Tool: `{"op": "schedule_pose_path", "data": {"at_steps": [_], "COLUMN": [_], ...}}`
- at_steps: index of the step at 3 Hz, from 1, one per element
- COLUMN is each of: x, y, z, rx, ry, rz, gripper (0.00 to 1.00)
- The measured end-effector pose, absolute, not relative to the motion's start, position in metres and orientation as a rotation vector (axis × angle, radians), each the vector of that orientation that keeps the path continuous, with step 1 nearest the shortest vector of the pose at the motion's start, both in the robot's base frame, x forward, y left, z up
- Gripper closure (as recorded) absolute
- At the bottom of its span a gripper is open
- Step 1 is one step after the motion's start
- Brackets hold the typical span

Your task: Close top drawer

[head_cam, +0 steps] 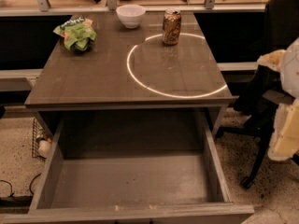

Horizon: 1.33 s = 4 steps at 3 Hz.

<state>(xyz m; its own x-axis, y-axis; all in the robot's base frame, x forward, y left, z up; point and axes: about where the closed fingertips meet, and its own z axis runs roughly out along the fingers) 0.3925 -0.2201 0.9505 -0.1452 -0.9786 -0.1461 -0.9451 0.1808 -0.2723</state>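
Observation:
The top drawer [131, 181] is a wide, deep grey wooden drawer. It stands pulled far out from under the grey tabletop [93, 78], and its inside is bare. Its front panel [140, 213] runs along the bottom edge of the camera view, and its handle is hidden below the frame. My right gripper is partly in view. Its white and cream parts show at the right edge, to the right of the drawer.
On the tabletop stand a green chip bag [76, 32], a white bowl [130, 15] and a soda can [171, 27]. A bright ring of light [140, 80] lies on the top. A black office chair [261, 125] stands to the right. A wire basket [39, 141] and cables lie on the floor at left.

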Motion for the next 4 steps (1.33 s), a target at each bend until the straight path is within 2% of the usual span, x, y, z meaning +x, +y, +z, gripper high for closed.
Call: {"op": "schedule_pose_path", "data": {"at_steps": [1,4], "x": [0.362,0.278], "y": [-0.219,-0.193], "z": [0.928,0.818], "rx": [-1.922,-1.961], "ry": [2.142,2.262], "rz": [-0.172,-0.056], "gripper": [0.18,0.88]}}
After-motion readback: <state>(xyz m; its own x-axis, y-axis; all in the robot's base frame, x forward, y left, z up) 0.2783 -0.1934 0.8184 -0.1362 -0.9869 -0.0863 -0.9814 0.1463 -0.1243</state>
